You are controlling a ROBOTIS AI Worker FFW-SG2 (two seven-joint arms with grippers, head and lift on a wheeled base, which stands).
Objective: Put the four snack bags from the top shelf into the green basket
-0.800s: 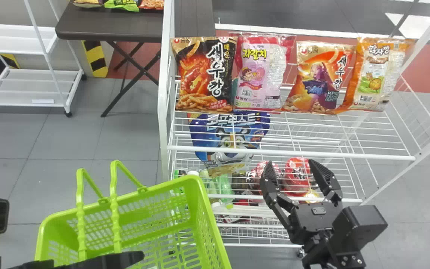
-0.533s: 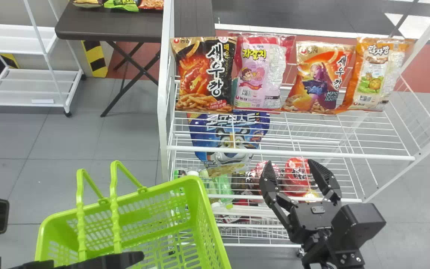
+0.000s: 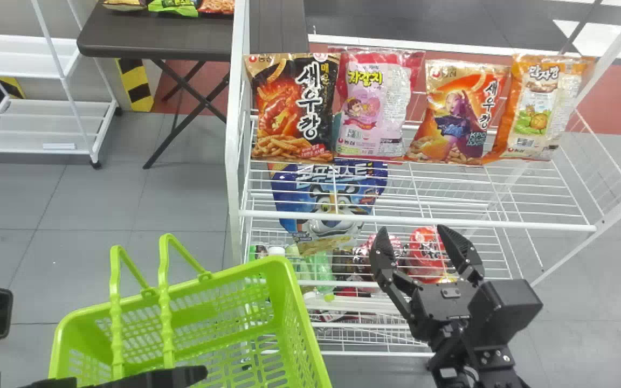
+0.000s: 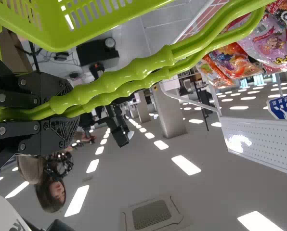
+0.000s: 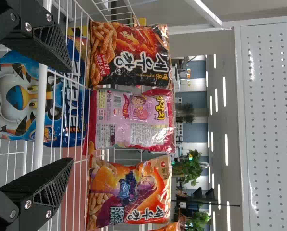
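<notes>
Just off the front edge of the top shelf [image 3: 418, 221], right gripper [image 3: 412, 230] has its fingers spread wide with nothing between them. From the wrist it's roughly facing the pink bag [image 3: 372, 108], so I'd guess reaching for a bag is the step in hand, though I can't tell which one. Whichever it is, I'd square up first, then go in over that front edge with the fingers clear of the wires. Slip one finger down each side and squeeze gently, cuz these things crinkle and slide. Watch the neighbors: black bag [image 3: 294, 108] by the back left corner, orange bag [image 3: 459, 113] and orange-and-white bag [image 3: 539, 108] toward the back right corner. Lift straight up before swinging out. Left gripper [image 4: 64, 110] is pinched on the handles [image 4: 153, 62] of the green basket [image 3: 294, 318], off the shelf's front left corner; keep that steady imo.
</notes>
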